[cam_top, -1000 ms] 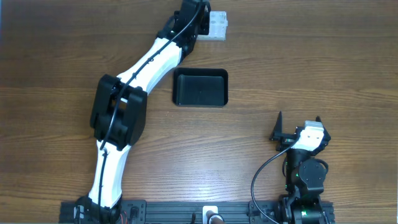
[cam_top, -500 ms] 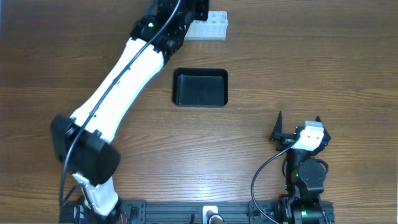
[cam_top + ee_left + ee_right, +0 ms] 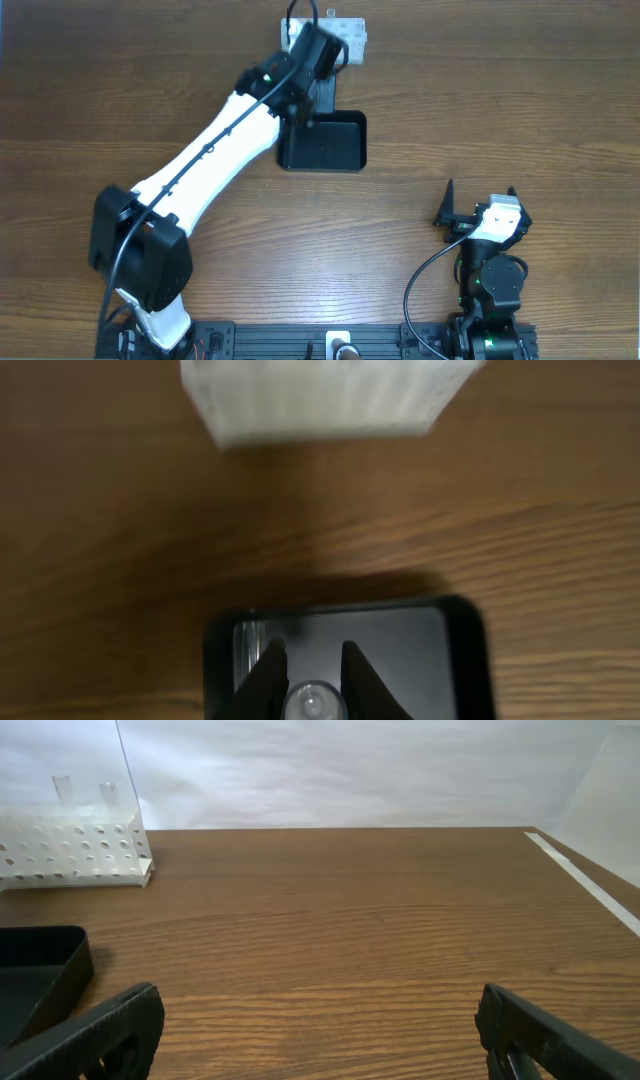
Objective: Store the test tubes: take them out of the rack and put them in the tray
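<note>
Your left gripper [image 3: 311,653] clasps a test tube [image 3: 313,705] above the tray [image 3: 468,660].
Its rim shows, the rest hidden; the rack [image 3: 320,400] is blurred and cut off; your right gripper [image 3: 320,1017] gapes.

This looks like a robotics lab test bench. A wood-grain counter [image 3: 520,120] carries a white perforated plastic test-tube rack [image 3: 75,845], with a black rectangular plastic tray [image 3: 335,145] just in front of the rack. A plain white backdrop sheet [image 3: 350,770] hangs behind the rack, and a black mounting rail [image 3: 270,340] runs along the counter edge farthest from the rack
</note>
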